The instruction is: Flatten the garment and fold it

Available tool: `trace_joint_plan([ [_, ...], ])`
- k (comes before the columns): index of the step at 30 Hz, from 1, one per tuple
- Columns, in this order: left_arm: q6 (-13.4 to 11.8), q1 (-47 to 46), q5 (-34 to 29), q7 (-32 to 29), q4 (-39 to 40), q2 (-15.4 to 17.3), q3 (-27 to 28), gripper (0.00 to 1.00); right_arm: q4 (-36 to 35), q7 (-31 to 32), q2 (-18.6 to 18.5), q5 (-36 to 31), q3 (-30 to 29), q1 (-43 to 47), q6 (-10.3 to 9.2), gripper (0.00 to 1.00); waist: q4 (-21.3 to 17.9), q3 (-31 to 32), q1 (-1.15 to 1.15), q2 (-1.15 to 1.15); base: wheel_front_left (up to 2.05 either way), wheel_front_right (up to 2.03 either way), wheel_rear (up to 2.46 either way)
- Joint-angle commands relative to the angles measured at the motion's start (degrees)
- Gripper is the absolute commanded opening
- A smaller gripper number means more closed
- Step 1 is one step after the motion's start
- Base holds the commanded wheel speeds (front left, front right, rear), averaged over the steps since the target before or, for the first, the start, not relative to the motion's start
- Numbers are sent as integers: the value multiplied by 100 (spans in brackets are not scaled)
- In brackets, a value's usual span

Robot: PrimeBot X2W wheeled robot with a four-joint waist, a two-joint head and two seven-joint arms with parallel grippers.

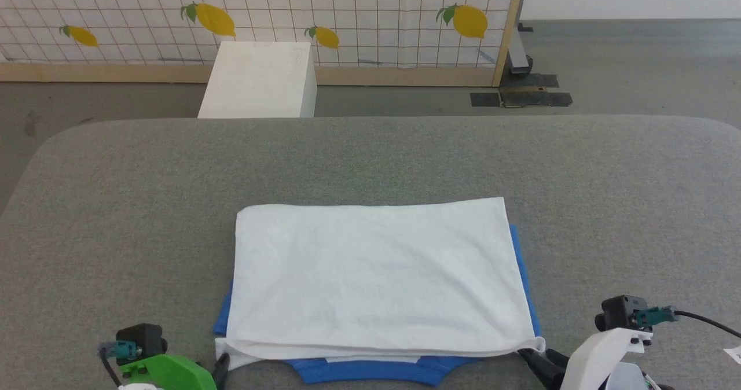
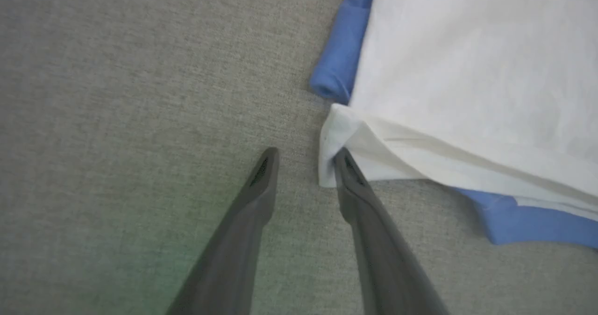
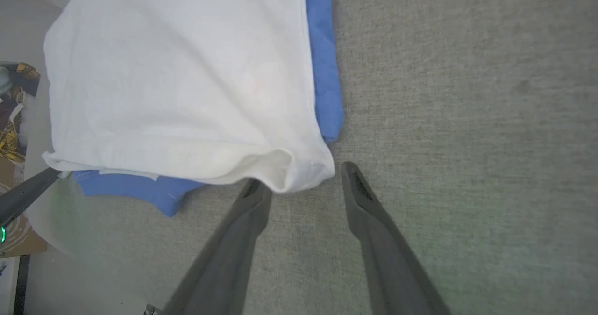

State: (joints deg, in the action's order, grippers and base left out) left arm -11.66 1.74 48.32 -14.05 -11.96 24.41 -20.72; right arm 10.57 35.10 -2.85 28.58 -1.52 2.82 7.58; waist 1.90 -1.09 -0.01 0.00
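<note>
Grey tabletop (image 1: 370, 158): head view, short-nap woven cover with rounded corners. Looks grippy, so cloth should stay put.
Shirt (image 1: 376, 274): same view, near-middle of the table, folded into a wide rectangle. White panel on top, blue peeking out at both sides, blue neckband curve at the near edge.
White box (image 1: 260, 80): on the floor behind the table, well apart from everything.
Left gripper (image 1: 222, 367): by the shirt's near-left corner.
Right gripper (image 1: 541, 360): by the near-right corner.
Left wrist view: fingers (image 2: 355, 184) spread, nothing between them. One tip touches the loose white corner, and a rolled blue edge sits just beyond it.
Right wrist view: fingers (image 3: 359, 193) spread too, nothing pinched. The puffy white corner lies over one tip.
Handling guess: thin, light, floppy knit, and the layers will slide over each other.
Where to grab: I'd pinch the near corners through all the layers, not just the top sheet, or the stack skews.
Texture: faint wrinkles, soft rounded fold edges.
</note>
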Motion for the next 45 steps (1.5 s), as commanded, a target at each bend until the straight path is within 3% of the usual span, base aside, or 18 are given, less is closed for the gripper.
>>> trace_joint_plan([
  [1,-96,138,45,-57,44,92,80,100,-169,85,-3,-14,-38,109,-9,100,9,57,1,0,0,0,0],
  [5,-410,207,92,-61,404,313,404,100,-893,322,-3,-13,-300,276,-9,100,27,150,1,0,0,0,0],
  [9,-650,155,-61,575,1000,485,925,100,-1690,553,-3,-129,-619,177,-9,100,24,183,1,0,0,0,0],
  [12,-600,-26,-405,1409,1386,520,1152,100,-1963,804,-3,-167,-745,-87,-9,100,40,159,1,0,0,0,0],
  [14,-480,-180,-655,2023,1545,468,1194,100,-2046,965,-3,-531,-738,-342,-9,100,62,106,1,0,0,0,0],
  [18,-267,-413,-1297,2805,1604,407,1152,100,-1641,1341,-5,-1172,-427,-926,-9,100,47,-61,1,0,0,0,0],
  [26,87,-623,-2498,2902,1827,-146,1278,100,-73,1613,-18,-2368,58,-1827,-9,100,212,-462,1,0,0,0,0],
  [38,816,-462,-2979,2904,1568,-893,1742,100,1338,1547,-4,-2158,355,-1965,-9,100,351,-751,1,0,0,0,0],
  [39,860,-447,-3014,2904,1541,-939,1781,100,1384,1523,-4,-2146,367,-1984,-9,38,335,-741,1,0,0,0,0],
  [40,894,-431,-3038,2904,1517,-974,1811,100,1404,1471,-4,-2116,355,-2002,-9,31,321,-730,1,0,0,0,0],
  [41,928,-411,-3069,2904,1493,-1018,1854,100,1433,1432,-4,-2065,319,-2019,-9,0,298,-706,1,0,0,0,0],
  [45,1032,-347,-3161,2904,1444,-1174,1997,100,1349,1260,-41,-2032,11,-2053,-9,0,244,-634,1,0,0,0,0],
])
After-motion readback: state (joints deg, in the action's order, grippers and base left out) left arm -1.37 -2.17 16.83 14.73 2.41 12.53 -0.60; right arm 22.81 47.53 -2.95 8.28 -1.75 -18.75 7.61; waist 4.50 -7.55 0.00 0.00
